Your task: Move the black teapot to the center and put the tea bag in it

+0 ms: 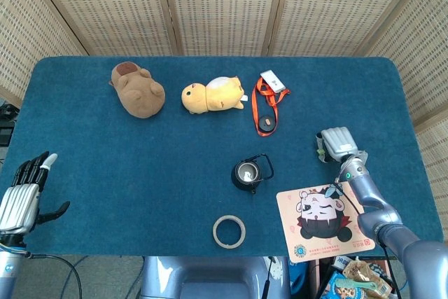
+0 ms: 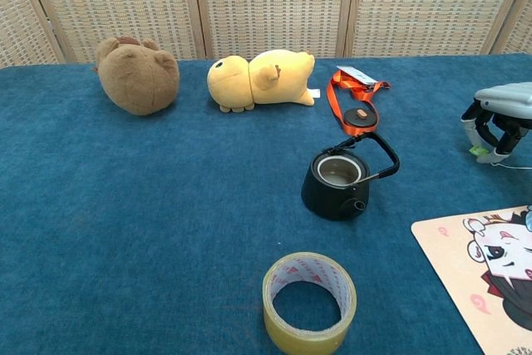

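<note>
The black teapot is sitting lidless near the middle of the blue surface, while the right hand is down at the table top well off to its right and the left hand is held open at the near-left edge.
</note>
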